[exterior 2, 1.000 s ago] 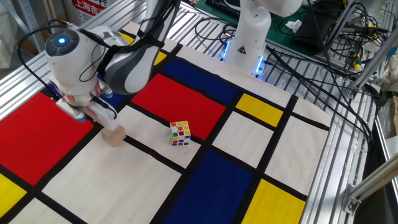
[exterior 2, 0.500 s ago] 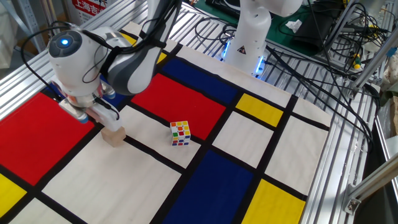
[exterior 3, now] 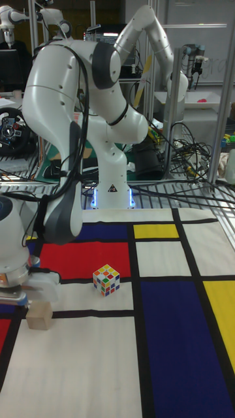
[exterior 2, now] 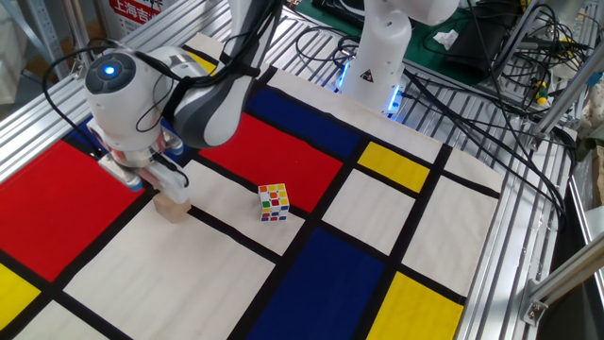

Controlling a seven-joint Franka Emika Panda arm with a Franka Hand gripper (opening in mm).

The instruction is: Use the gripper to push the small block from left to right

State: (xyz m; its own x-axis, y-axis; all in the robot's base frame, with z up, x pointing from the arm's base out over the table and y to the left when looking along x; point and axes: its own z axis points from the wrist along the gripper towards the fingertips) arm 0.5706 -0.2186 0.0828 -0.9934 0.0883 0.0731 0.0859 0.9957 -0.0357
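Observation:
The small block (exterior 2: 173, 206) is a plain tan wooden cube. It sits on a white panel of the mat, beside a black line at the left. In the tall fixed view the small block (exterior 3: 39, 317) lies just below the white boxy wrist. The gripper (exterior 2: 154, 187) hangs right at the block's upper-left side, low over the mat. Its fingers are mostly hidden under the wrist and the arm's big round joint, but the jaws are shut. In the tall view the gripper (exterior 3: 26, 302) shows as a white boxy part above the block.
A multicoloured puzzle cube (exterior 2: 274, 202) stands to the right of the block, also visible as the puzzle cube (exterior 3: 106, 279). The robot base (exterior 2: 377, 57) is at the back, with loose cables (exterior 2: 491, 85) to its right. Aluminium rails (exterior 2: 528, 236) border the mat.
The arm's wrist and round joint have shifted a little to the right, closing in on the block. The block and the puzzle cube stay where they were.

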